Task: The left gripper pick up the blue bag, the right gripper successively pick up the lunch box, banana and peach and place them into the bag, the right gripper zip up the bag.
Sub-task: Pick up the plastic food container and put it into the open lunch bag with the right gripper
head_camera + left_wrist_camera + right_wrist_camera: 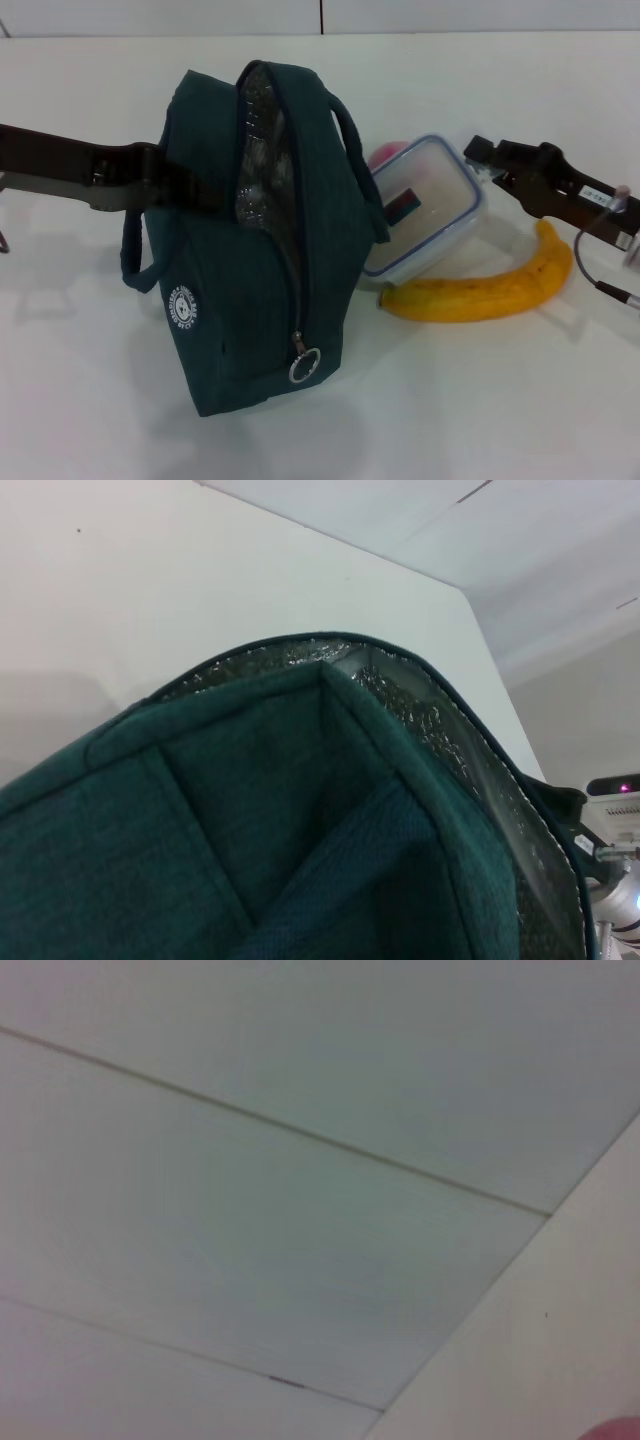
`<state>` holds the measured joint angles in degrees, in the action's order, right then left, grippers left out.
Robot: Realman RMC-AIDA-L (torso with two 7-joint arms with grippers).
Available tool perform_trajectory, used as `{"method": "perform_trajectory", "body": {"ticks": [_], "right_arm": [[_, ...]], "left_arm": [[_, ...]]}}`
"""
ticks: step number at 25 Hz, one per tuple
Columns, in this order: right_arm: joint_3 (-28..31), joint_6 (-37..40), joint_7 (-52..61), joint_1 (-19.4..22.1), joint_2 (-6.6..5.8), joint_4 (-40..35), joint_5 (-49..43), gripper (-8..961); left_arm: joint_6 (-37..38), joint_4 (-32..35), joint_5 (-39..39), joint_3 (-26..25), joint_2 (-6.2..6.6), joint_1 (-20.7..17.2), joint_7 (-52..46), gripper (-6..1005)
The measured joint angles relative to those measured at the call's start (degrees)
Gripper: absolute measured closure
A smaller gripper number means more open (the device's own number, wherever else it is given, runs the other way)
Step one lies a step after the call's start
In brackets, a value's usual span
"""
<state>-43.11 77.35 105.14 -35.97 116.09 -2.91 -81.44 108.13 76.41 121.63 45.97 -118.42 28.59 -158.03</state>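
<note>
Bag held at its side, with all three items outside it on the white tabletop (90, 400).

The large teal-blue fabric bag (250, 250), foil-lined and unzipped, is shown at the tabletop's middle, held at its left side by the black unlabelled left gripper (165, 180), closed on the fabric. The clear blue-rimmed plastic lunch box (425, 205), long yellow banana (480, 290) and small pink peach (385, 153) are seen just right of the bag; loading and zipping are judged still to be done. The black labelled right gripper (482, 150) is poised beside the lunch box; its opening cannot be told. The foil lining (450, 740) is shown closely only by the left wrist view; pale panels, the tabletop and an edge of the peach are shown by the right wrist view.
</note>
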Motion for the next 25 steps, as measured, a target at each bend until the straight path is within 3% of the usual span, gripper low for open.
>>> {"method": "perform_trajectory", "body": {"ticks": [25], "right_arm": [[0.0,9.6,3.7,8.2,-0.54,0.2,11.3,855]], "left_arm": [[1.4,0.4,-5.4,0.0,0.94,-1.7,-0.3,960]]}}
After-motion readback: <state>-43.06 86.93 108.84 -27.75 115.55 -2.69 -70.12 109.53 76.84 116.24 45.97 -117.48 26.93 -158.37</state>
